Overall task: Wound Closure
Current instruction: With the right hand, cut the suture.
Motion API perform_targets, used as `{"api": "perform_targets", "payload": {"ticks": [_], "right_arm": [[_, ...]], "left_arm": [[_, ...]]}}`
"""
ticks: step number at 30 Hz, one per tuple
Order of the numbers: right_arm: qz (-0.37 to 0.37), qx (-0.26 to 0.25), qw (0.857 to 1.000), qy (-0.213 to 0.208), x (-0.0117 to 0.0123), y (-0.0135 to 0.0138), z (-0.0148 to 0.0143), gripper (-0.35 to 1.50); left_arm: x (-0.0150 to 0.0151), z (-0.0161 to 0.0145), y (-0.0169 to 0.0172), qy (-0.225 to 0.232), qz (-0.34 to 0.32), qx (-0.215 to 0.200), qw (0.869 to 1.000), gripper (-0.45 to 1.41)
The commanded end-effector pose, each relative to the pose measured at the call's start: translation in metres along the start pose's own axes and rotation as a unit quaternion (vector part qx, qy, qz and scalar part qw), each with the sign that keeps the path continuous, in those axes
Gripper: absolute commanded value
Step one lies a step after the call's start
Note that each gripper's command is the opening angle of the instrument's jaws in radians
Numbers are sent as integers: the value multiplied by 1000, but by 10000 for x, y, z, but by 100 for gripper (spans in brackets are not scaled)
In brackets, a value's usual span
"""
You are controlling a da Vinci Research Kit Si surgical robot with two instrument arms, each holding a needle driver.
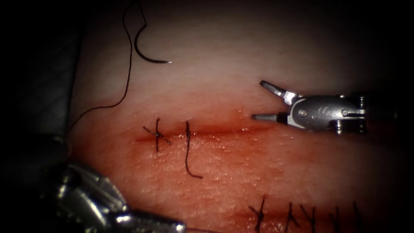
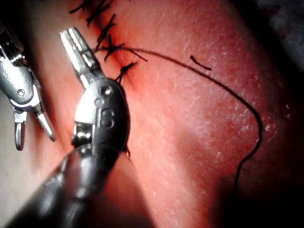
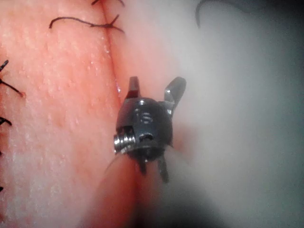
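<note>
**stitchfan:** Right tool (image 1: 258,100) first, endoscope view: it comes in from the right with its two jaws spread wide and nothing between them, tips hanging just above the right end of the cut (image 1: 202,131). Left tool (image 1: 151,222) is down at the lower left edge, can't tell how its jaws stand from here.

**benchrat:** And the needle?

**stitchfan:** Needle (image 1: 144,54) is lying free on the pale tissue (image 1: 241,60) at the upper left, well apart from both tools and not in the tissue. Thread (image 1: 128,73) runs from its tail end in a loop, then down and off to the left. Two stitches (image 1: 157,134) cross the cut, the second with a tail end (image 1: 188,157) trailing down below it. Red fluid (image 1: 224,149) along the cut and below. More stitches (image 1: 302,213) sit in a row at the lower right.

**benchrat:** Left wrist view?

**stitchfan:** Left tool (image 2: 71,35) has its jaws pressed together and is holding the thread, tip near a row of stitches (image 2: 107,33). Thread (image 2: 228,92) curves across the red tissue (image 2: 180,142), with a short cut end (image 2: 200,62) lying just beside it. Right tool (image 2: 32,133) is alongside, jaws apart.

**benchrat:** Right wrist?

**stitchfan:** Right tool (image 3: 154,90) again, jaws splayed and empty, just beside the cut (image 3: 113,61). One stitch with a long tail (image 3: 78,21) sits past the tips.
</note>
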Motion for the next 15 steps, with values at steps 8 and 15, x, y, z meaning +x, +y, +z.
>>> {"api": "perform_targets", "payload": {"ticks": [8,15], "right_arm": [[-11,16,1000,-6,-18,-10,18,125],[-13,19,1000,-9,-19,-15,19,138]], "left_arm": [[-46,33,68,34,-85,-104,990,-16],[-85,-7,47,-150,-196,-42,968,138]]}}
